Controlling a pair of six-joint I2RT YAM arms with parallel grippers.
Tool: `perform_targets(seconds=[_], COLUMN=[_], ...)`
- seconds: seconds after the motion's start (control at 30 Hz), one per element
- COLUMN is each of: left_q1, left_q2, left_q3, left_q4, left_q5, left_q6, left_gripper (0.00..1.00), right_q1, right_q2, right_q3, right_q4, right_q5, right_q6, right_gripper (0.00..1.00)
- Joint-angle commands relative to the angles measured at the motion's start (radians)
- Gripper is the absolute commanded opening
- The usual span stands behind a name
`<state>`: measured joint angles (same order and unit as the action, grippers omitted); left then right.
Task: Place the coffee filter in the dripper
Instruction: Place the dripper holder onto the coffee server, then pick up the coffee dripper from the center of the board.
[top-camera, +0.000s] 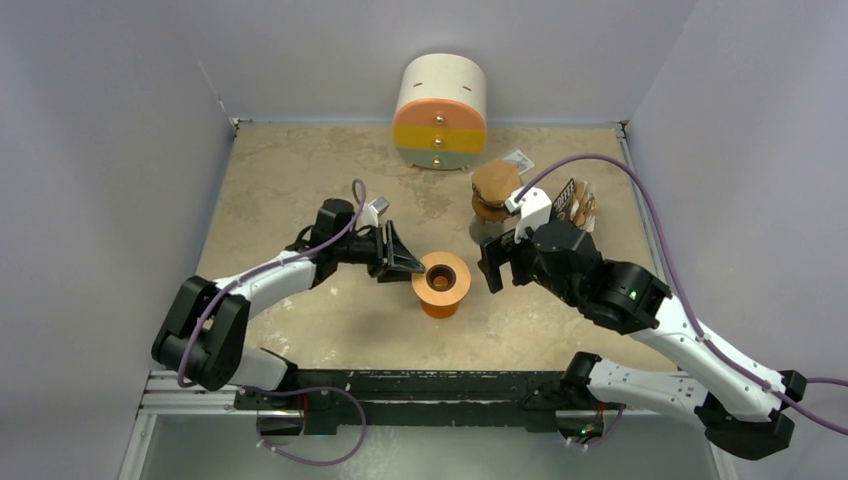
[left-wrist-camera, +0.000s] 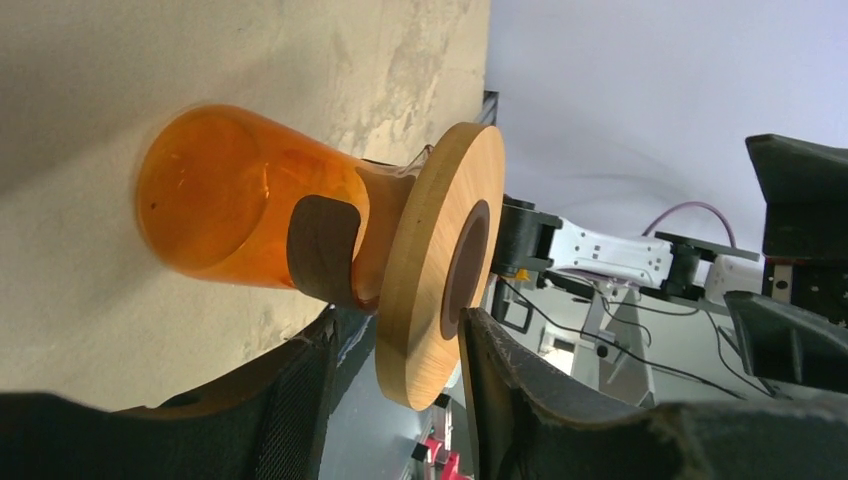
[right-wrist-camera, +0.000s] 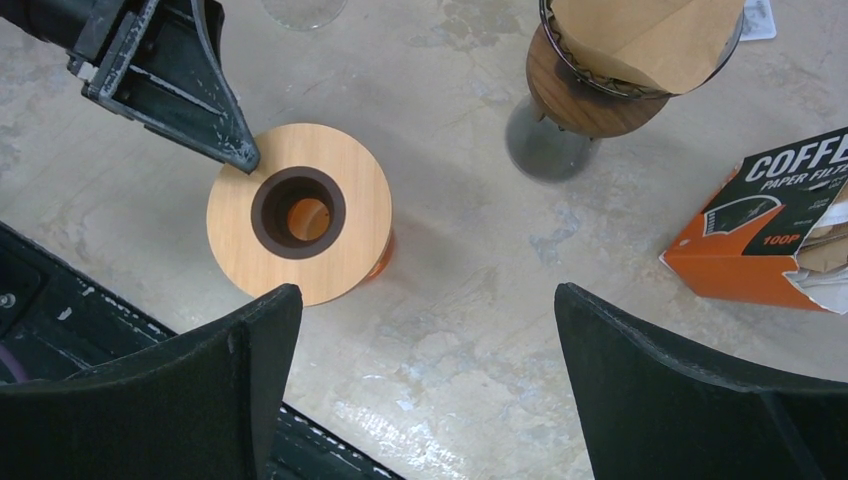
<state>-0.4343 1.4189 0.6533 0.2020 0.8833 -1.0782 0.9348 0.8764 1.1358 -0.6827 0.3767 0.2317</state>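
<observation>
The dripper is orange glass with a wooden ring, and it stands mid-table with the ring uppermost. My left gripper reaches it from the left. Its jaws straddle the ring's edge: one finger lies against the ring's top face, the other hangs below with a gap. A brown paper coffee filter sits in a round wooden holder at the back right. My right gripper hovers wide open and empty just right of the dripper.
An orange and black coffee filter box lies open at the right, behind my right arm. A cream, orange and yellow round drawer unit stands at the back wall. Side walls enclose the table.
</observation>
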Motion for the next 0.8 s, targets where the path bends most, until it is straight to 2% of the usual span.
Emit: perform_targets(seconds=[0.0, 0.2, 0.3, 0.33, 0.4, 0.57, 0.7, 0.77], left_q1=[-0.004, -0.003, -0.003, -0.001, 0.000, 0.009, 0.015, 0.025], left_q2=[-0.063, -0.086, -0.103, -0.110, -0.105, -0.063, -0.011, 0.028], left_q3=[0.116, 0.239, 0.334, 0.434, 0.510, 0.668, 0.756, 0.801], left_q4=[-0.308, -0.579, -0.737, -0.866, -0.940, -1.044, -1.065, -1.071], left_q5=[-0.073, -0.195, -0.301, -0.427, -0.522, -0.728, -0.846, -0.879], left_q6=[0.182, 0.323, 0.433, 0.516, 0.564, 0.641, 0.694, 0.714], left_gripper=[0.46, 0.48, 0.54, 0.56, 0.58, 0.62, 0.70, 0.70], right_q1=[-0.007, -0.006, -0.006, -0.007, -0.006, -0.006, -0.006, -0.005], right_q2=[-0.011, 0.006, 0.017, 0.031, 0.046, 0.066, 0.123, 0.135], right_q3=[-0.011, 0.019, 0.048, 0.081, 0.112, 0.154, 0.177, 0.169], right_q4=[0.020, -0.003, -0.015, -0.039, -0.069, -0.100, -0.147, -0.154], right_q5=[0.028, 0.065, 0.115, 0.207, 0.236, 0.125, 0.140, 0.155], right_q6=[0.002, 0.012, 0.025, 0.072, 0.109, 0.107, 0.076, 0.059], right_gripper=[0.99, 0.99, 0.99, 0.99, 0.99, 0.99, 0.99, 0.99])
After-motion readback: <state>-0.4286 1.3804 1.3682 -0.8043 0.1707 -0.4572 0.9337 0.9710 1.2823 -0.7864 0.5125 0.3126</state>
